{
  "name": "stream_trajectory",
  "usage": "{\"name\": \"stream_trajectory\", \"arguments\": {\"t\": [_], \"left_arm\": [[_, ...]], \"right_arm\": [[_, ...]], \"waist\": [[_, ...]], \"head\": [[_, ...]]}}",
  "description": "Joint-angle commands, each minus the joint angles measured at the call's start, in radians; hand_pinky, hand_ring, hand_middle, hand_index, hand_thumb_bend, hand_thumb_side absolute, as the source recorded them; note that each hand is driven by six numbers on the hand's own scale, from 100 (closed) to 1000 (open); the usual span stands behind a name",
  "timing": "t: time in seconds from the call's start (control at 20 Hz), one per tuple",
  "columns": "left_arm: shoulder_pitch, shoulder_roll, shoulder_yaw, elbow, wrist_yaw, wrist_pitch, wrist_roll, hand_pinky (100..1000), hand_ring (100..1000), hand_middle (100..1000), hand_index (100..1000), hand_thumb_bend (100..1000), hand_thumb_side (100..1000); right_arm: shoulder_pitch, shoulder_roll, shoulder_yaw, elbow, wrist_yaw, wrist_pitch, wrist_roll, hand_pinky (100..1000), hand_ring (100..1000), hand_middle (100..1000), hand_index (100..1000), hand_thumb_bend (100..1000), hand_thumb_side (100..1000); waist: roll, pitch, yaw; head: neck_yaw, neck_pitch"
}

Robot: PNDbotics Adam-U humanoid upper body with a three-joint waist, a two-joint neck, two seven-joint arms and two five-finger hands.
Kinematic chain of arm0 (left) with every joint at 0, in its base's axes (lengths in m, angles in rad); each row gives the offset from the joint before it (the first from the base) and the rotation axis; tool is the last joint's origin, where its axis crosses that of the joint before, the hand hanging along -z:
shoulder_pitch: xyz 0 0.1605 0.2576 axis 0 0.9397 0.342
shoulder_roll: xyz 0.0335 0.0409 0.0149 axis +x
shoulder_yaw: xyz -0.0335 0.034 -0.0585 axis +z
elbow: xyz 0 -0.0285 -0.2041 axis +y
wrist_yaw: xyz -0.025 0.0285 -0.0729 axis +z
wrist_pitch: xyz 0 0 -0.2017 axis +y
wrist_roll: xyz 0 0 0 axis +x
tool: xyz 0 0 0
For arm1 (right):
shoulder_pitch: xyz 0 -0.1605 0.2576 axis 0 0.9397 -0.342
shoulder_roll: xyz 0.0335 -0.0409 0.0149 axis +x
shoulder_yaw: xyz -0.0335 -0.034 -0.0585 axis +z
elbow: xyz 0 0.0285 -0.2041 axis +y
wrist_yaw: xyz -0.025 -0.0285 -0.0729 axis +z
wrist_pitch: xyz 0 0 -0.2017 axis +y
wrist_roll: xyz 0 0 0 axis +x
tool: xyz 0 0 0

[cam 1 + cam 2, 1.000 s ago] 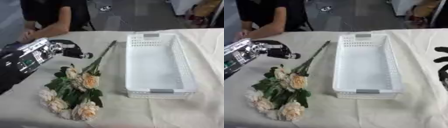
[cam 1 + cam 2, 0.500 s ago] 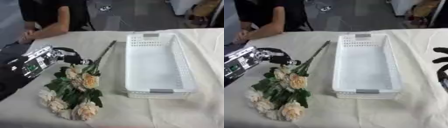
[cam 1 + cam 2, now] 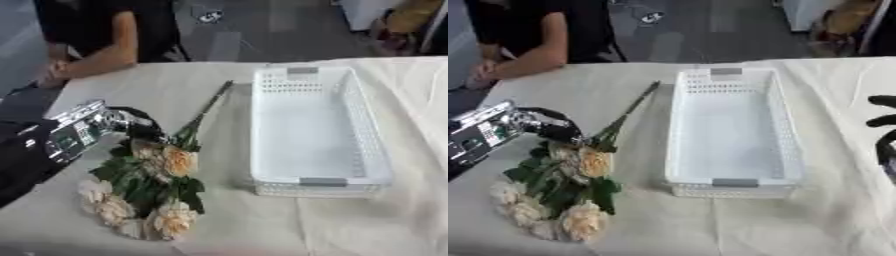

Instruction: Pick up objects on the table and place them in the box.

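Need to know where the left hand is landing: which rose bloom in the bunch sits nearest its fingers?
The peach bloom at the top of the rose bouquet, just below the left hand. The paler cream blooms lie farther down, toward the table's near edge.

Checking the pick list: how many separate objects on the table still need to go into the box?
1: a bouquet of cream roses lying left of the empty white box, stems pointing to the far side. The left hand is at its stems. Nothing else pickable shows.
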Motion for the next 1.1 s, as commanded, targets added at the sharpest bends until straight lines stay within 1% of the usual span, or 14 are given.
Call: {"name": "stream_trajectory", "arguments": {"t": [0.05, 0.4, 0.45, 0.5, 0.55, 0.6, 0.7, 0.8, 0.85, 0.9, 0.95, 1.0, 1.05, 1.1], "left_arm": [[-0.006, 0.016, 0.004, -0.008, -0.014, -0.014, -0.033, 865, 774, 746, 855, 918, 946], [-0.024, -0.007, -0.005, -0.007, -0.068, -0.054, -0.080, 841, 745, 730, 838, 914, 939], [-0.030, -0.012, -0.009, -0.007, -0.081, -0.062, -0.091, 811, 719, 711, 827, 910, 934], [-0.036, -0.016, -0.013, -0.007, -0.097, -0.070, -0.102, 814, 721, 712, 829, 911, 935], [-0.041, -0.022, -0.016, -0.005, -0.110, -0.078, -0.114, 783, 682, 688, 813, 904, 928], [-0.046, -0.028, -0.019, -0.001, -0.123, -0.085, -0.126, 791, 690, 693, 816, 905, 928], [-0.053, -0.042, -0.021, 0.013, -0.144, -0.099, -0.150, 703, 620, 653, 767, 880, 888], [-0.059, -0.058, -0.017, 0.034, -0.158, -0.111, -0.164, 672, 595, 646, 760, 877, 880], [-0.061, -0.064, -0.015, 0.047, -0.164, -0.116, -0.167, 626, 562, 601, 717, 838, 836], [-0.063, -0.072, -0.011, 0.062, -0.173, -0.119, -0.167, 621, 558, 598, 713, 834, 832], [-0.065, -0.079, -0.008, 0.078, -0.181, -0.122, -0.167, 575, 528, 572, 688, 798, 806], [-0.067, -0.087, -0.003, 0.095, -0.187, -0.122, -0.163, 569, 523, 566, 683, 790, 800], [-0.067, -0.095, 0.001, 0.113, -0.191, -0.122, -0.155, 522, 490, 531, 658, 732, 756], [-0.067, -0.103, 0.007, 0.132, -0.190, -0.120, -0.145, 522, 490, 531, 658, 732, 756]], "right_arm": [[-0.019, -0.027, -0.001, -0.014, -0.003, -0.001, 0.001, 643, 810, 955, 1000, 100, 310], [-0.020, -0.027, -0.001, -0.016, -0.004, 0.000, 0.001, 643, 810, 955, 1000, 100, 309], [-0.020, -0.027, 0.000, -0.016, -0.004, 0.000, 0.001, 643, 810, 955, 1000, 100, 306], [-0.021, -0.027, 0.000, -0.016, -0.004, 0.000, 0.001, 643, 810, 955, 1000, 100, 306], [-0.021, -0.027, 0.000, -0.016, -0.004, 0.000, 0.001, 643, 810, 955, 1000, 100, 306], [-0.021, -0.027, 0.000, -0.017, -0.004, 0.000, 0.001, 643, 810, 955, 1000, 100, 306], [-0.022, -0.027, 0.000, -0.017, -0.005, 0.001, 0.001, 643, 810, 954, 1000, 100, 305], [-0.023, -0.026, 0.000, -0.018, -0.004, 0.002, 0.001, 643, 810, 954, 1000, 100, 315], [-0.023, -0.026, 0.000, -0.018, -0.004, 0.002, 0.001, 644, 810, 953, 1000, 100, 304], [-0.024, -0.025, 0.000, -0.018, -0.004, 0.002, 0.000, 644, 810, 953, 1000, 100, 303], [-0.024, -0.025, 0.000, -0.019, -0.004, 0.002, 0.000, 644, 810, 953, 1000, 100, 303], [-0.024, -0.025, 0.000, -0.019, -0.004, 0.003, 0.000, 644, 810, 953, 1000, 100, 303], [-0.024, -0.025, 0.000, -0.019, -0.004, 0.003, 0.000, 644, 810, 953, 1000, 100, 303], [-0.025, -0.024, -0.001, -0.020, -0.004, 0.003, 0.000, 644, 810, 953, 1000, 100, 303]], "waist": [[-0.002, -0.008, -0.002], [-0.003, -0.007, -0.004], [-0.003, -0.007, -0.005], [-0.003, -0.007, -0.005], [-0.003, -0.007, -0.005], [-0.003, -0.007, -0.005], [-0.003, -0.006, -0.006], [-0.004, -0.006, -0.007], [-0.004, -0.006, -0.007], [-0.004, -0.005, -0.007], [-0.004, -0.005, -0.008], [-0.005, -0.005, -0.008], [-0.005, -0.004, -0.008], [-0.006, -0.004, -0.008]], "head": [[0.007, -0.002], [0.004, -0.002], [0.005, -0.002], [0.006, -0.002], [0.007, -0.002], [0.007, -0.002], [0.007, -0.002], [0.006, -0.002], [0.005, -0.002], [0.005, -0.002], [0.005, -0.002], [0.005, -0.002], [0.004, -0.002], [0.003, -0.002]]}}
